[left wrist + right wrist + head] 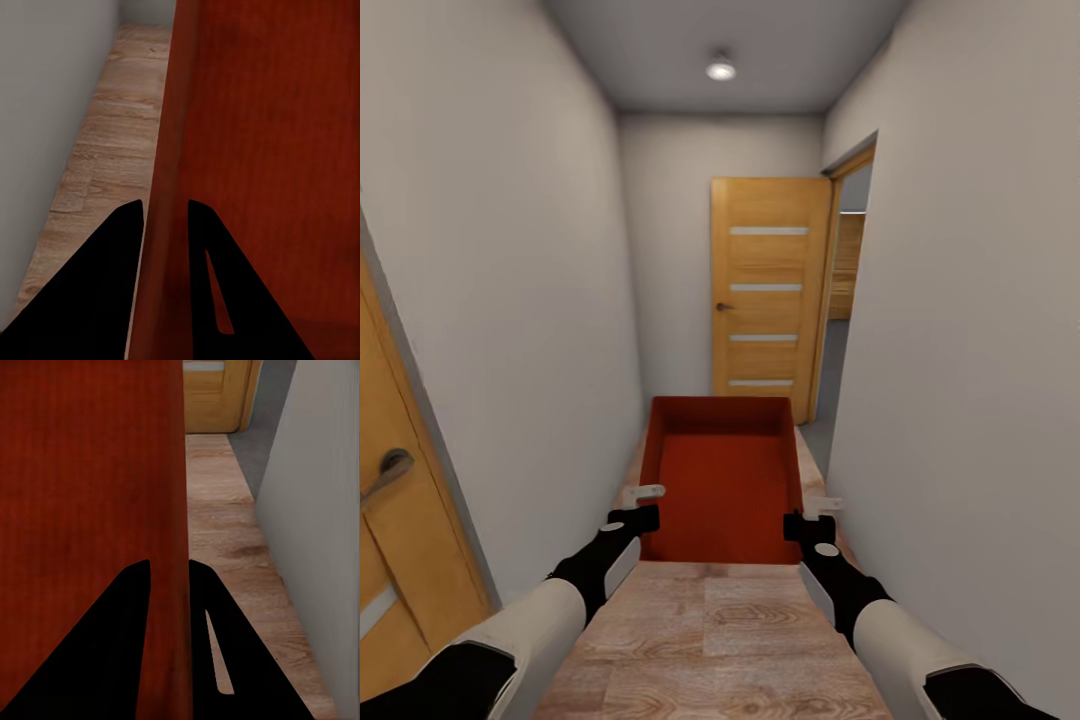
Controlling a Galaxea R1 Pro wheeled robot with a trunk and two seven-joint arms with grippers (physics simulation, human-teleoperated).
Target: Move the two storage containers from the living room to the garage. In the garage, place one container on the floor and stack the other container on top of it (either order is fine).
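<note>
One red-orange smooth-walled rectangular open box (722, 480) held at 12 o'clock over wood-plank corridor floor (710, 640). Left gripper (645, 507) fingers (112, 285) pinch left wall; right gripper (812, 515) fingers (217, 645) pinch right wall. Light wooden slatted door (768, 285) at 12 o'clock beyond.

Both arms reach forward, level and roughly parallel, each gripper clamped on a side wall of the storage container (725, 480).

The left gripper (643, 505) pinches the container's left wall and the right gripper (812, 512) its right wall, near the end closest to the robot. In the left wrist view, the dark fingers (120, 277) straddle the thin red wall, one inside and one outside; the right wrist view shows its fingers (120, 637) likewise. White forearms run into black wrists.
</note>
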